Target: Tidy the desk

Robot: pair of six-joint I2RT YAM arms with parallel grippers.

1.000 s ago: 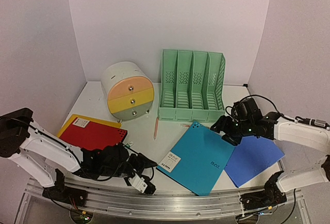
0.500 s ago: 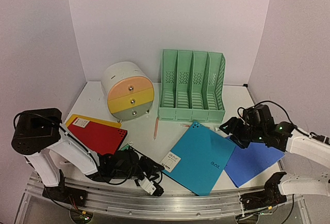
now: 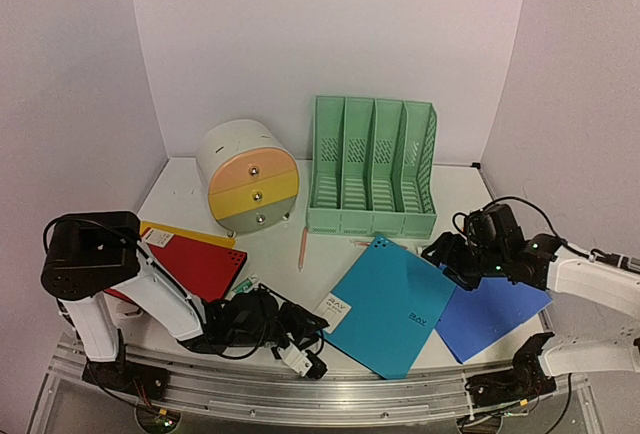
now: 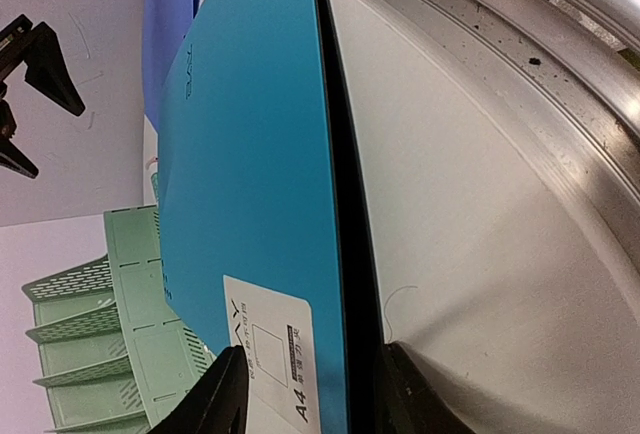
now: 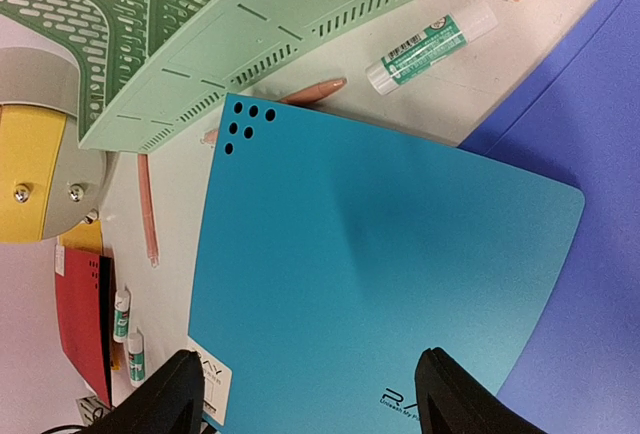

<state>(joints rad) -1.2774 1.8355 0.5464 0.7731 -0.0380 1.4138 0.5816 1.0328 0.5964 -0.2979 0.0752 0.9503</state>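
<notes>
teal folder (image 4: 250, 154) lies on the desk (image 3: 275, 249) that underlies everything; left gripper (image 4: 312, 354), released, straddles its near edge; right gripper (image 5: 308, 359) hangs released above. filing step: next likely needs pinching that edge, then lifting.

A teal folder (image 5: 380, 274) is seen ahead of the wide-spread pincer (image 5: 310, 366), overlapping a blue folder (image 5: 590, 254).

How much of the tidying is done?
Nothing looks put away yet: the green rack looks empty. The left claw is open astride the teal folder; the right claw hovers open above it. The red folder, blue folder, pencils and glue sticks lie loose.
</notes>
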